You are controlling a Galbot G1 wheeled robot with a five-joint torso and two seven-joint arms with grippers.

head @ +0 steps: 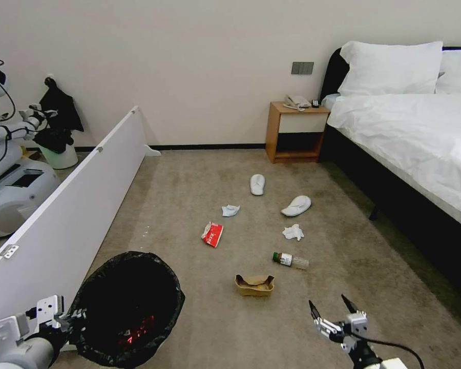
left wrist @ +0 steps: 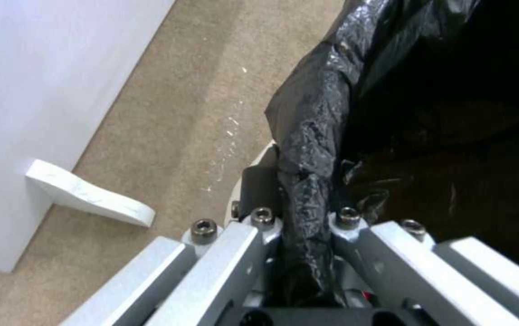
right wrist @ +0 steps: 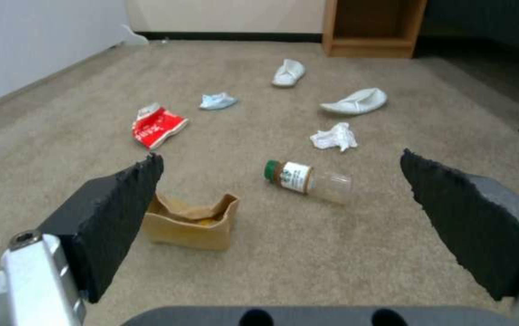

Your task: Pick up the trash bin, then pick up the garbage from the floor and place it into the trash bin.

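- left gripper (head: 66,320) low on the robot's left, fingers clamped on the rim of the trash bin (head: 125,307); left wrist view shows the black bag (left wrist: 311,181) pinched between the two fingers (left wrist: 259,217).
- trash bin sits lower left in head view, mouth wide and up, just beside the white panel (head: 71,205). Something red (head: 138,330) is lying inside at the bottom, can't tell what.
- right gripper (head: 333,307) hovers low on the robot's right over bare carpet (head: 200,179), fingers spread wide, holding nothing. Black pads (right wrist: 121,194) frame the litter in right wrist view.
- garbage is all on the carpet ahead, items apart from each other:
  - brown cardboard scrap (head: 254,285) closest, between bin and right gripper, a bit farther out.
  - small bottle (head: 290,260) on its side, green cap, just beyond the cardboard.
  - red-and-white wrapper (head: 212,234) left of the bottle.
  - crumpled white tissue (head: 293,232) beyond the bottle; a second pale one (head: 230,210) past the wrapper.
  - two white slippers (head: 296,205) farthest out, toward the nightstand (head: 294,133).
- bed (head: 410,133) runs along the right side.
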